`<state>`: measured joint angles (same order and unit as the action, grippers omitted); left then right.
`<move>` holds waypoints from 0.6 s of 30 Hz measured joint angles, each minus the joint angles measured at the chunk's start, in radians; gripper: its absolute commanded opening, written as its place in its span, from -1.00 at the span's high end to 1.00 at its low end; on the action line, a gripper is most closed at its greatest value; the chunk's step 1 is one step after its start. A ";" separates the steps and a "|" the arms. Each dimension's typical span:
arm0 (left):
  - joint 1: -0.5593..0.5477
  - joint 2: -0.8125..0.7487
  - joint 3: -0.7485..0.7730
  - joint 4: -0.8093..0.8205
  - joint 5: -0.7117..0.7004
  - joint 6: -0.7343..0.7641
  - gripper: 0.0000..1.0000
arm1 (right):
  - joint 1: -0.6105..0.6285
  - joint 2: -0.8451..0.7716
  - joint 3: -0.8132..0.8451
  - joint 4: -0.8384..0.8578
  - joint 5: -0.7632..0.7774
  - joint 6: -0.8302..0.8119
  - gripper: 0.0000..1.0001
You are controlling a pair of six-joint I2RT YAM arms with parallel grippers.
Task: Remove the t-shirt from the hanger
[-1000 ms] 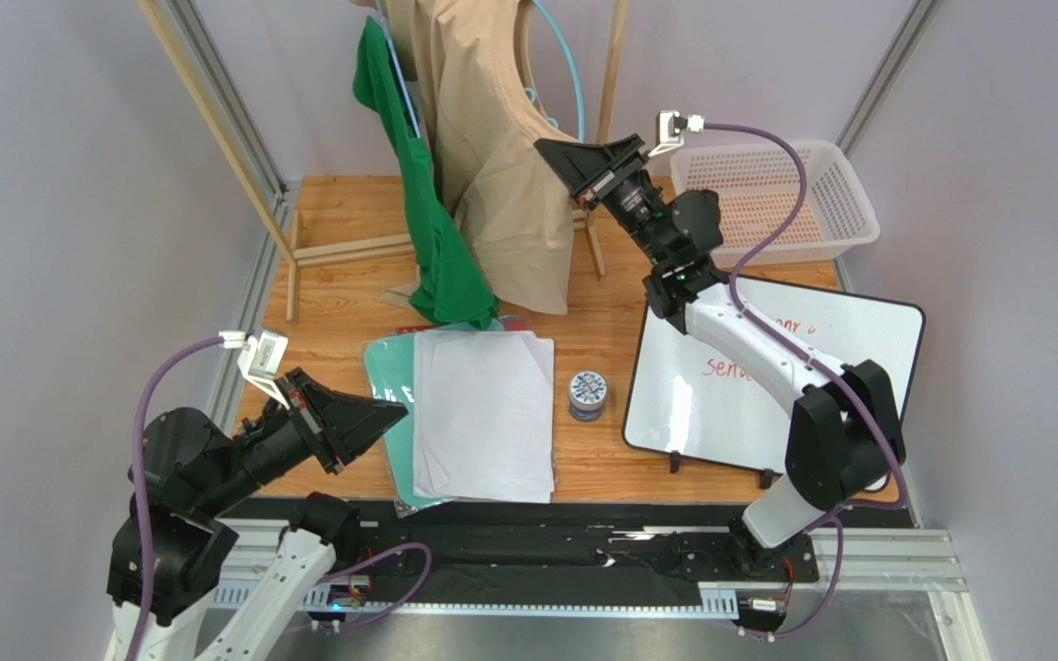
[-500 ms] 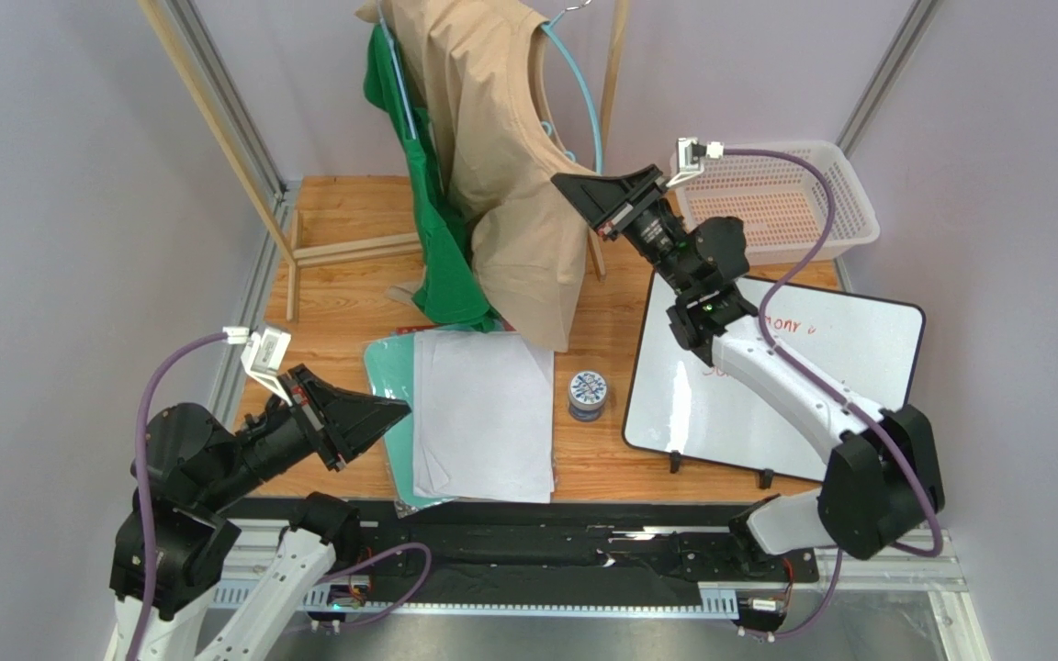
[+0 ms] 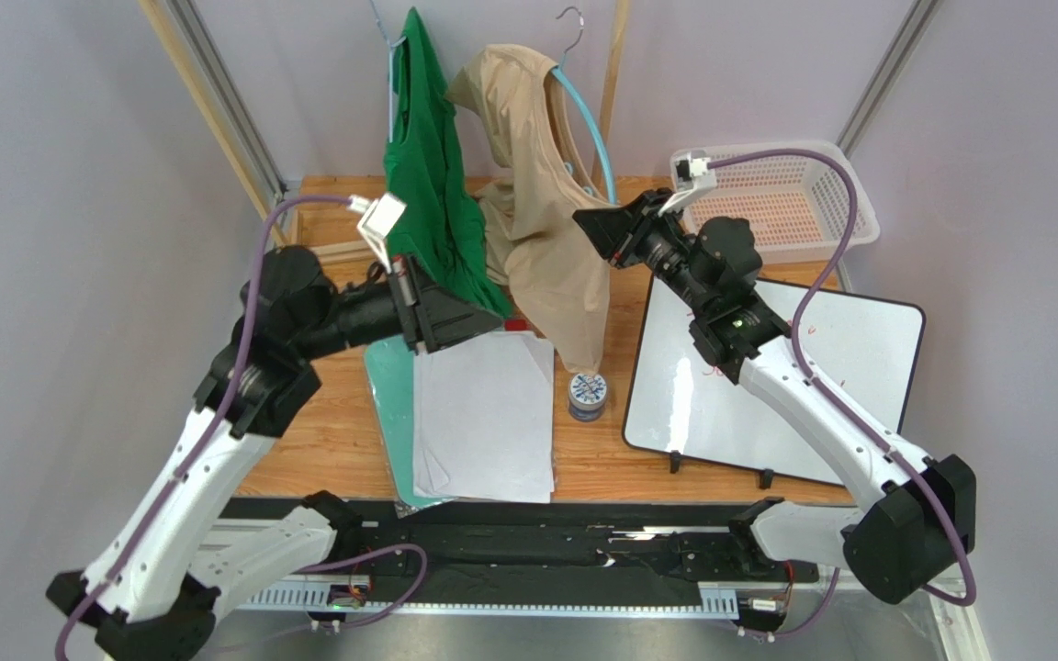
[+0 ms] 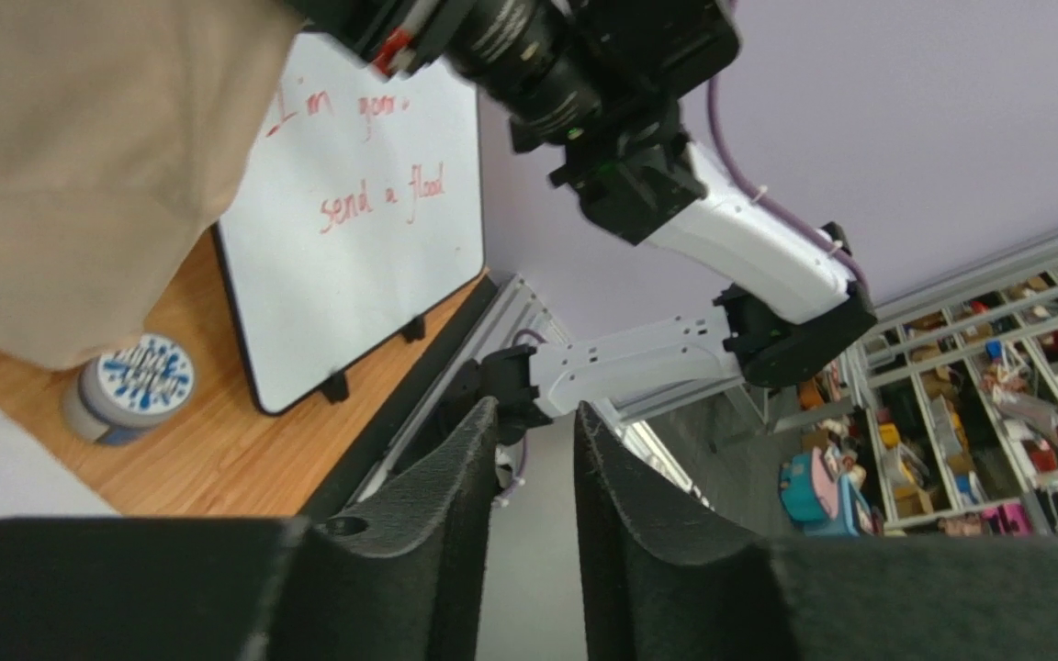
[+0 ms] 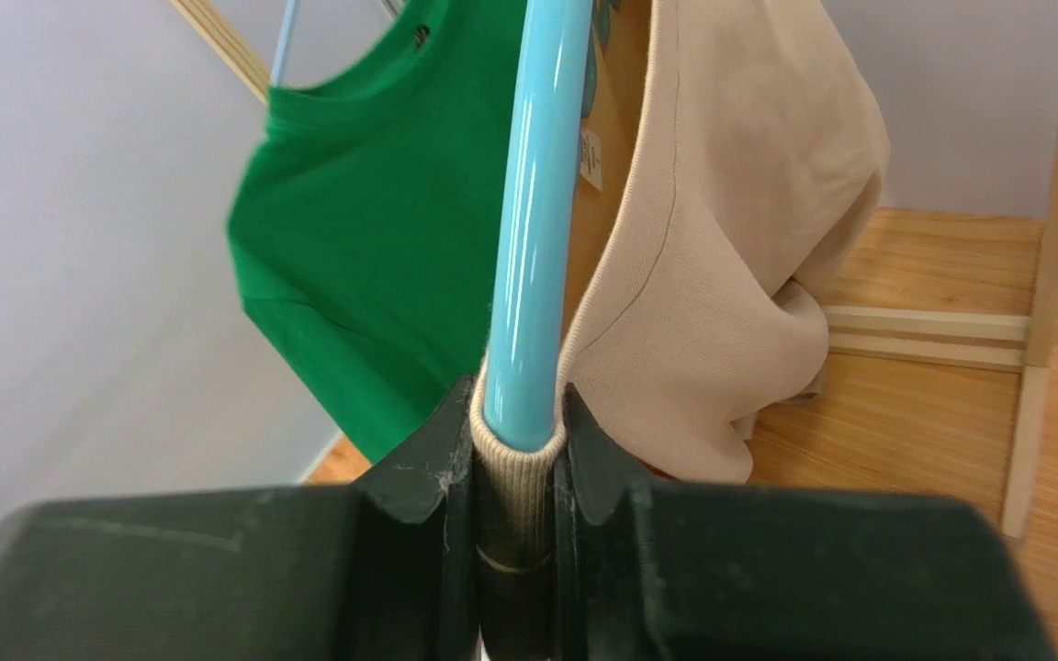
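The right gripper [image 5: 514, 413] is clamped on the smooth light-blue hanger [image 5: 535, 207] tube together with the ribbed collar of the beige t-shirt [image 5: 728, 248]. The soft knit hangs bunched off the hanger's left side, over the far edge of the wooden table [image 3: 328, 413]. The left gripper [image 4: 537, 413], its textured black jaws a narrow slit apart and empty, sits at the hem of a green t-shirt [image 3: 424, 165] just left of the beige one. Paper sheets [image 3: 484, 413], a round tin [image 3: 586, 393] and a whiteboard [image 3: 769, 372] lie nearer. A white mesh basket [image 3: 783, 207] sits at the far right corner.

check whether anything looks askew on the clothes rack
The beige t-shirt is askew: bunched on one side of the light blue hanger, whose other arm is pinched by the right hand together with the collar. The green t-shirt is askew too, hanging off one side of its hanger.
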<state>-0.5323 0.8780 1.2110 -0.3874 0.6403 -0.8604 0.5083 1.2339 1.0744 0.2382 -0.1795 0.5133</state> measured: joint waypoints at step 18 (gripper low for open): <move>-0.073 0.776 0.720 -0.061 -0.442 0.081 -0.27 | 0.104 -0.017 -0.086 -0.017 0.078 -0.206 1.00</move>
<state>-0.6056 1.6535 1.9308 -0.4484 0.1986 -0.7795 0.6121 1.2167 0.9882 0.2214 -0.1017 0.3069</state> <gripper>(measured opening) 0.633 0.155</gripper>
